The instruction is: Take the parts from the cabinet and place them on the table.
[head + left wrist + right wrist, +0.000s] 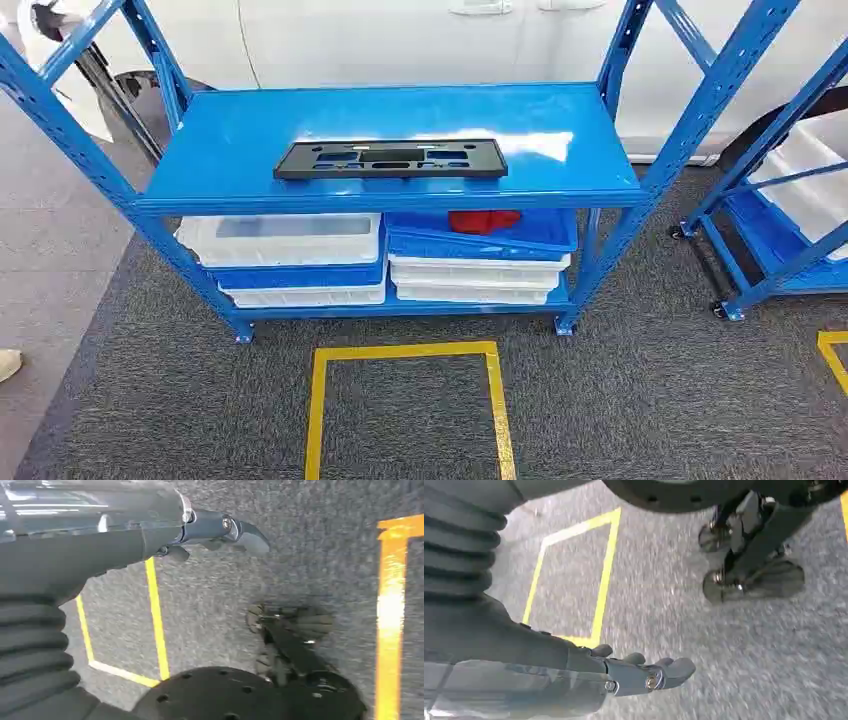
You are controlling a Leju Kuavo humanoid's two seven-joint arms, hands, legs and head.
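Approach comes first: both your left hand (220, 532) and right hand (644, 672) hang empty over carpet, fingers loosely apart, so square up to the blue cabinet (390, 190) before reaching for the black part (390, 160) lying flat on its top shelf

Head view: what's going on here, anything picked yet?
Nothing picked yet. The black part lies flat on the top shelf of the blue rack, untouched. Bins and a red item sit on the lower shelf. Both arms hang at the robot's sides: the left hand and right hand hold nothing, above carpet with yellow tape lines.
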